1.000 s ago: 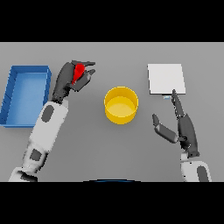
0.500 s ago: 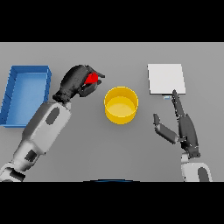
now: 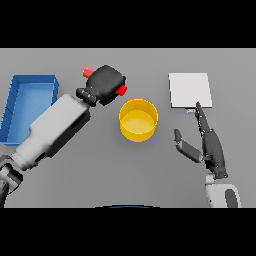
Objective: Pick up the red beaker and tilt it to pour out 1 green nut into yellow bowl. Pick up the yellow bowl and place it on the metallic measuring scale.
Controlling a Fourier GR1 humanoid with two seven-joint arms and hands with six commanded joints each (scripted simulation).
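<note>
Left hand: your left hand (image 3: 107, 85) is curled round the red beaker (image 3: 121, 90), held above the table (image 3: 100, 175) just left of the yellow bowl (image 3: 138, 119).
Red beaker: you see only 2 red ends poking out, 1 at the hand's upper left, 1 at its right toward the bowl; it lies tilted on its side.
Yellow bowl: upright on the table at centre, apart from both hands.
Green nut: you cannot make it out.
Right hand: your right hand (image 3: 210, 147) rests low at right, fingers straight, thumb spread, holding nothing.
Metallic measuring scale (image 3: 189, 90): pale square at upper right, just beyond the right fingertips.
Blue tray (image 3: 15, 107): far left.
Writing: nothing you can read.
</note>
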